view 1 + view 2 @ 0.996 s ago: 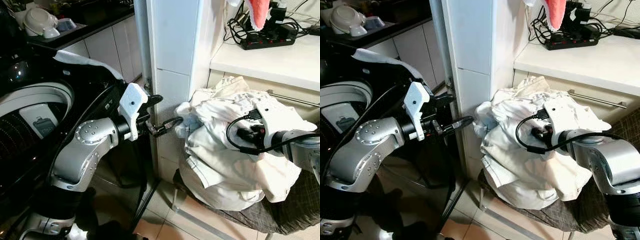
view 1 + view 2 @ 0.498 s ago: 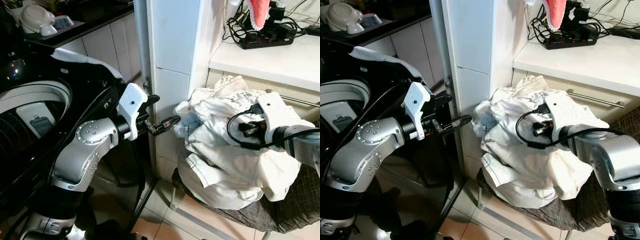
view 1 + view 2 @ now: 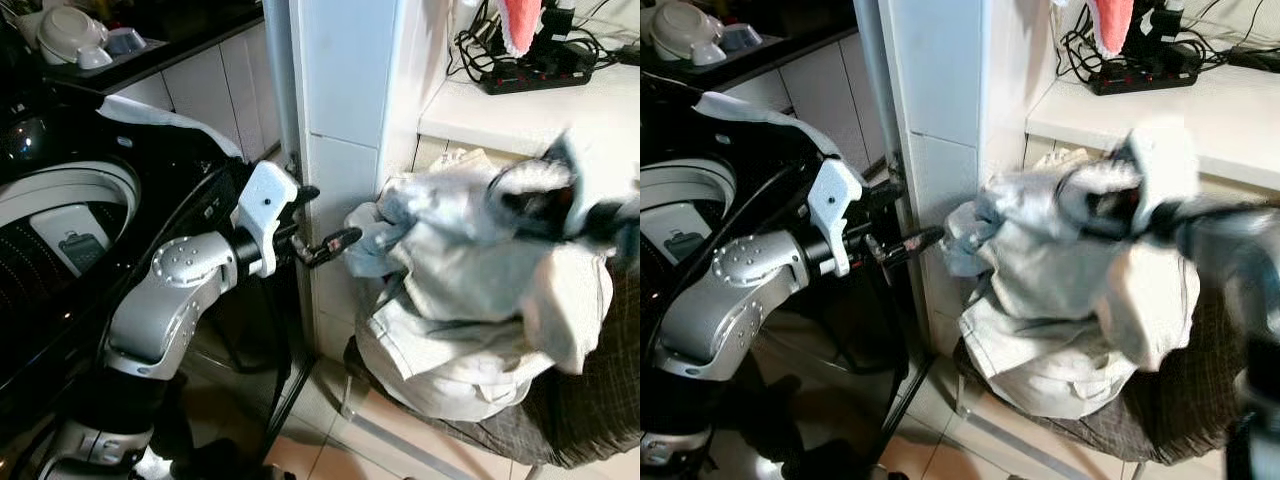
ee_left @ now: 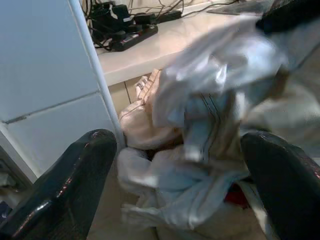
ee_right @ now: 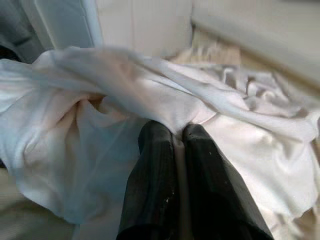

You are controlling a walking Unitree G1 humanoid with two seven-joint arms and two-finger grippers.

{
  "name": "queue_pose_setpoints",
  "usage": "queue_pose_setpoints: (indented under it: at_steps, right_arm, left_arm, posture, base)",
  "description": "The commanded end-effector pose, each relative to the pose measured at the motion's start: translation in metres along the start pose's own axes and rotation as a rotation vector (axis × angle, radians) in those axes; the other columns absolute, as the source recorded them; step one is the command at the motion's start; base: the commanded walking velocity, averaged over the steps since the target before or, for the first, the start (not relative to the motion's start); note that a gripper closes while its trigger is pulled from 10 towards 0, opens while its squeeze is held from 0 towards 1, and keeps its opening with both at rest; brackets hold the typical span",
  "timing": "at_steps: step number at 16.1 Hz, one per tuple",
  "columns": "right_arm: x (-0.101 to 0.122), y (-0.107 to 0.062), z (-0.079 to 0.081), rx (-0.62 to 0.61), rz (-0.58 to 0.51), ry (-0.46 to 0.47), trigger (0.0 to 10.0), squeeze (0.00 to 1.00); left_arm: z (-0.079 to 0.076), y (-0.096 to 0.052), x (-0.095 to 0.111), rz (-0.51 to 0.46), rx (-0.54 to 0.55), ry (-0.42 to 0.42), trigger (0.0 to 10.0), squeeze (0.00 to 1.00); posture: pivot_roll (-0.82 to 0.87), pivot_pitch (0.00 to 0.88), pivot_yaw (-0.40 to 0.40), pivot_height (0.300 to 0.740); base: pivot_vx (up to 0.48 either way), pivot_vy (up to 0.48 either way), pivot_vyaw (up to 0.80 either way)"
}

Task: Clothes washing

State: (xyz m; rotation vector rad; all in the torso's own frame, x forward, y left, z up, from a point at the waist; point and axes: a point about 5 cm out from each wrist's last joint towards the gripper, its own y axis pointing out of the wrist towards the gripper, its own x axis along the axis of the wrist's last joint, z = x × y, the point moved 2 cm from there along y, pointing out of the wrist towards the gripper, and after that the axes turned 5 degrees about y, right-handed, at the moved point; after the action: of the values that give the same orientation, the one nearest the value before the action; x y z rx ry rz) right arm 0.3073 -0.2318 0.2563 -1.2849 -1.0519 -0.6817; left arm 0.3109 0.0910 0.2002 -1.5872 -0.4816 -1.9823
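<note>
A heap of white clothes (image 3: 450, 360) lies on a dark seat (image 3: 600, 410) to the right of a white pillar. My right gripper (image 5: 175, 132) is shut on a fold of a white garment (image 3: 470, 250) and holds it up off the heap; arm and cloth are blurred (image 3: 1120, 200). The left gripper (image 3: 325, 218) hovers open just left of the heap beside the pillar, its fingers (image 4: 80, 175) spread wide and holding nothing. The washing machine (image 3: 70, 200) stands at the left with its drum opening facing up.
The white pillar (image 3: 345, 100) stands between the washer and the seat. A counter (image 3: 520, 120) behind the heap carries a black power strip (image 3: 530, 75) and cables; something pink (image 3: 520, 20) hangs above. Dishes (image 3: 70, 40) sit on the far-left worktop. Tiled floor (image 3: 330, 440) lies below.
My right gripper has pulled the white garment up and away from the heap, moving fast. The left arm has stayed nearly still beside the pillar.
</note>
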Motion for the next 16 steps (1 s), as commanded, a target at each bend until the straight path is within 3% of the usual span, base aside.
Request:
queue_pose_setpoints:
  at_steps: [1,3,4,5,6,7,8,13,15,16]
  right_arm:
    - [0.021,-0.014,0.007,0.047,-0.087,-0.043,0.0,0.00]
    - [0.001,-0.013,0.011,0.058,0.014,-0.122,0.0,0.00]
    - [-0.020,-0.010,0.014,0.065,0.107,-0.178,3.4,0.00]
    - [-0.036,-0.007,0.016,0.066,0.169,-0.219,10.0,0.00]
    - [-0.041,-0.006,0.017,0.070,0.187,-0.220,10.0,0.00]
    - [-0.048,-0.005,0.013,0.036,0.224,-0.241,10.0,0.94]
    - [-0.044,-0.007,0.009,0.022,0.218,-0.246,10.0,1.00]
    - [0.001,-0.028,0.000,0.025,0.083,-0.215,10.0,1.00]
    - [0.001,-0.031,-0.002,0.029,0.091,-0.240,10.0,1.00]
    - [-0.002,-0.023,-0.003,0.026,0.076,-0.201,10.0,1.00]
  left_arm:
    - [0.003,-0.001,0.003,-0.004,0.015,0.015,10.0,0.00]
    - [0.001,0.000,0.001,-0.001,0.007,0.015,10.0,0.00]
    - [0.000,0.000,0.001,0.000,-0.002,0.015,10.0,0.00]
    - [-0.002,0.000,0.001,0.002,-0.012,0.014,10.0,0.00]
    - [-0.002,0.001,0.000,0.003,-0.015,0.015,10.0,0.00]
    - [-0.002,0.000,0.000,0.006,-0.017,0.017,10.0,0.00]
    - [-0.001,-0.001,0.000,0.007,-0.017,0.018,10.0,0.00]
    - [-0.002,-0.002,0.001,0.011,-0.030,0.020,10.0,0.00]
    - [-0.003,-0.002,-0.001,0.020,-0.039,0.022,10.0,0.00]
    - [-0.003,-0.002,0.000,0.019,-0.040,0.022,10.0,0.00]
  posture:
    - [-0.08,0.000,0.065,0.740]
    - [-0.09,0.000,0.066,0.740]
    - [-0.09,0.000,0.066,0.740]
    - [-0.09,0.000,0.066,0.740]
    - [-0.09,0.000,0.066,0.740]
    - [-0.09,0.000,0.067,0.740]
    - [-0.09,0.000,0.068,0.740]
    - [-0.09,0.000,0.069,0.740]
    - [-0.09,0.000,0.071,0.740]
    - [-0.09,0.000,0.075,0.740]
  base:
    - [0.000,0.000,0.00]
    - [0.000,0.000,0.00]
    - [0.000,0.000,0.00]
    - [0.000,0.000,0.00]
    - [0.000,0.000,0.00]
    - [0.000,0.000,0.00]
    - [0.000,0.000,0.00]
    - [0.000,0.000,0.00]
    - [0.000,0.000,0.00]
    - [0.000,0.000,0.00]
